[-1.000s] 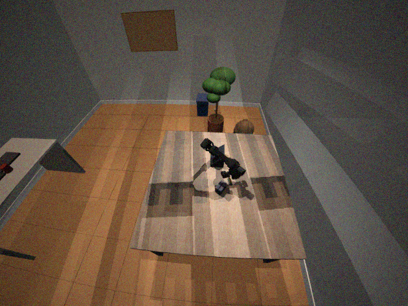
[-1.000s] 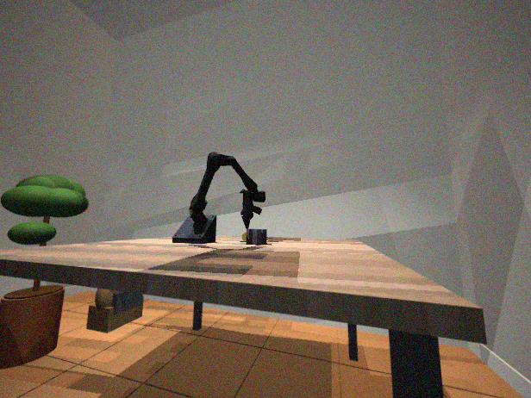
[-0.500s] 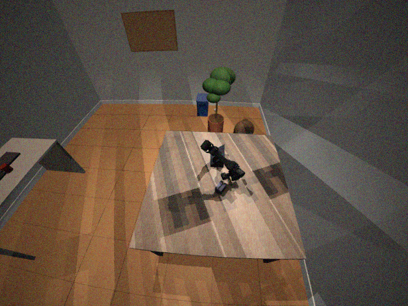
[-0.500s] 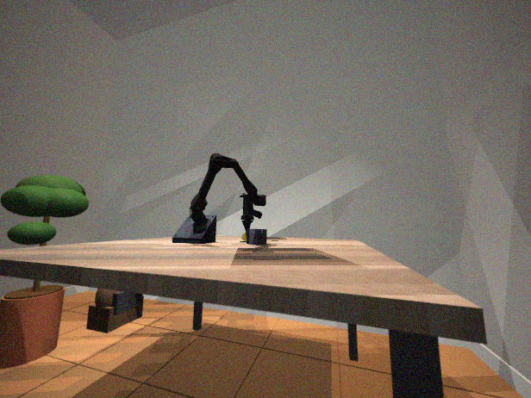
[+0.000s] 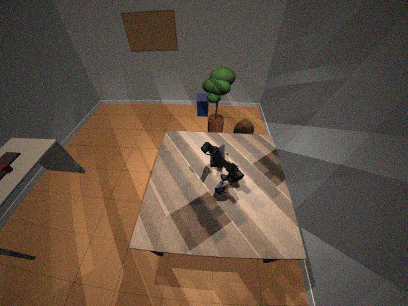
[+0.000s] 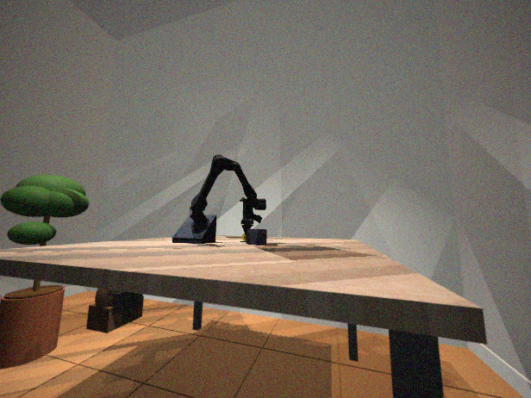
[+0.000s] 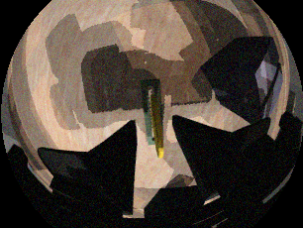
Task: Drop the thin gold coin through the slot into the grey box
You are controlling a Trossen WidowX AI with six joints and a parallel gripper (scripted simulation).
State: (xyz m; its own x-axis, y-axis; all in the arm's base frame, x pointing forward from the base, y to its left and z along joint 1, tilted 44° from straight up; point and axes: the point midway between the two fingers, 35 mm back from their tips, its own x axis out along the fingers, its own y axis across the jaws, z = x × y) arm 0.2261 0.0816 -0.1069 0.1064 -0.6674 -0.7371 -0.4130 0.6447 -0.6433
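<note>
Arm [image 6: 215, 181]: bent over the tabletop [image 6: 302, 276], jaws partly spread and pointing down, one finger [image 7: 99, 161] on either side of the coin without pinching it. Coin [image 7: 155, 121]: gold, upright on its edge in the dark-green holder [image 7: 148, 97], directly below the jaws. Grey box [image 6: 257, 236]: on the tabletop just beside coin and holder, its slot not discernible.
</note>
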